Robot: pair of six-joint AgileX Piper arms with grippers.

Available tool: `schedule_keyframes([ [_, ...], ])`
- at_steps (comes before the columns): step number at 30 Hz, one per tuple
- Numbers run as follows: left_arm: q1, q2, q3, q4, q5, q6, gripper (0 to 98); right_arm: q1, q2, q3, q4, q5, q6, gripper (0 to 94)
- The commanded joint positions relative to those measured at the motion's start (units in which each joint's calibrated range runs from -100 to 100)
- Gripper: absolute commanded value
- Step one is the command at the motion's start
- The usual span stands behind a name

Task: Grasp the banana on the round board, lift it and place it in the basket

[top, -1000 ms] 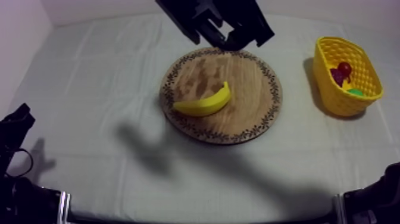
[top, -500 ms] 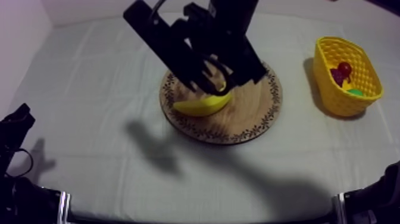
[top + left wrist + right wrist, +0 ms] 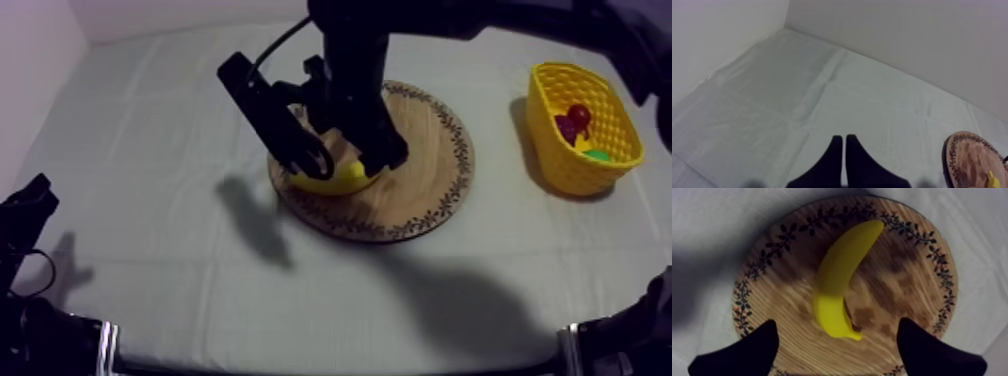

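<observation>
Cloth-covered tbl [image 3: 140,140], wooden board [image 3: 432,190], yellow basket [image 3: 556,165]

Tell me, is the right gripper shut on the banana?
No: the right gripper stands open, one finger at each side of the banana, which lies on the wooden board.

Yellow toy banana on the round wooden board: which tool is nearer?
Right. The right tool hangs open over the yellow toy banana, one finger either side; the left tool sits shut at the table edge, far off.
</observation>
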Motion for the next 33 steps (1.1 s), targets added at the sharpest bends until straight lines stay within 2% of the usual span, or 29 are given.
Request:
schedule_keyframes([
  [1,0.0,0.0,0.0,0.03,0.0,0.0,0.1,0.1,2.0,-0.3,-0.3,-0.1,-0.3,74.9],
  [21,0.0,0.0,0.0,0.03,0.0,0.0,0.1,0.8,15.0,-9.7,-1.7,-1.6,-1.2,71.9],
  [27,0.0,0.0,0.0,0.03,0.0,0.0,0.1,1.3,16.5,-9.6,-1.5,-2.1,-1.5,62.5],
  [33,0.0,0.0,0.0,0.03,0.0,0.0,0.1,1.5,16.9,-9.5,-1.7,-2.4,-2.0,43.9],
])
